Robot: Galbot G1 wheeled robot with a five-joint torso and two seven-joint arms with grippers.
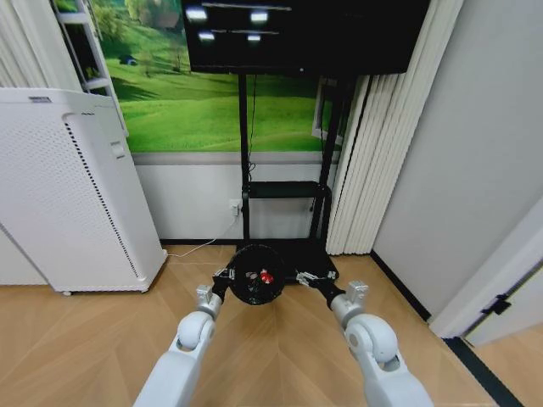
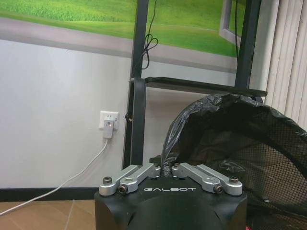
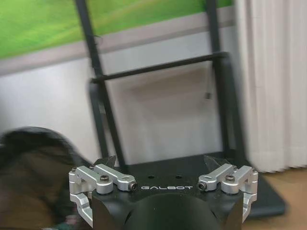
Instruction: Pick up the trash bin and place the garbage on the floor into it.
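Note:
The trash bin (image 1: 257, 274) is a small black round mesh bin with a black bag liner, in front of me between both arms. My left gripper (image 1: 226, 276) is shut on its rim; in the left wrist view the left gripper (image 2: 165, 167) pinches the liner at the edge of the trash bin (image 2: 249, 143). Inside the bin lies garbage (image 1: 265, 277), red and white bits. My right gripper (image 1: 307, 278) stands open just right of the bin, holding nothing. In the right wrist view the right gripper (image 3: 160, 165) has its fingers wide apart, and the trash bin (image 3: 29, 167) shows as a dark shape.
A black TV stand (image 1: 284, 191) with a flat base stands right behind the bin. A tall white appliance (image 1: 68, 195) is at the left, and curtains (image 1: 373, 153) and a wall at the right. A plugged-in socket (image 2: 109, 123) sits on the wall.

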